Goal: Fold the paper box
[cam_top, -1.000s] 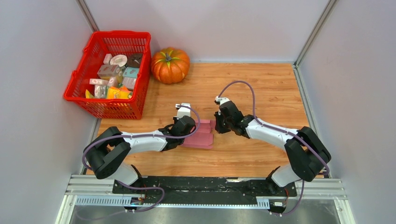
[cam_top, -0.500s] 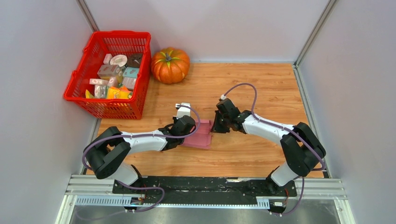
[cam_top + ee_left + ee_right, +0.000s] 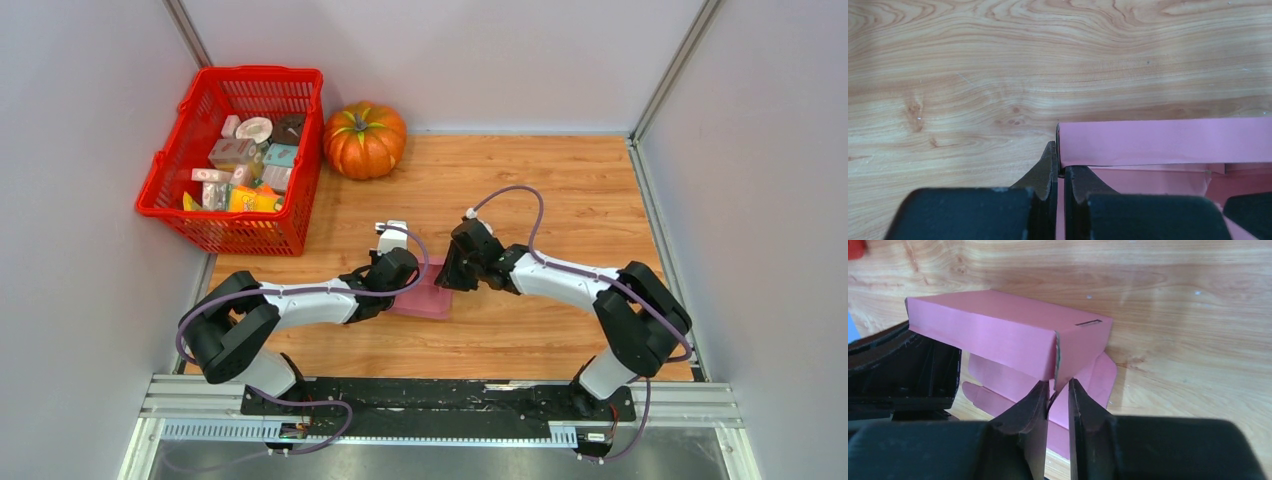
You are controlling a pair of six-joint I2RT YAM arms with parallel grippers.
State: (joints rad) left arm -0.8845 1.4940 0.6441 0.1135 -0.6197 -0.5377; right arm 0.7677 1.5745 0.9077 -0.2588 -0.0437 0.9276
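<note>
Paper box (image 3: 998,335): half-folded, at the centre of the wooden table (image 3: 560,190).
Left gripper (image 3: 1060,166): clenched on one wall's end.
Right gripper (image 3: 1057,390): jaws slightly apart around the right corner; I cannot tell whether they grip.
Risk: with a loose right hold, the raised walls may spring flat.

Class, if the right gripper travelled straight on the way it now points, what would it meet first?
The paper box: its near corner edge stands at the fingertips of the right gripper, so contact looks immediate. Beyond lies the wooden table.
</note>
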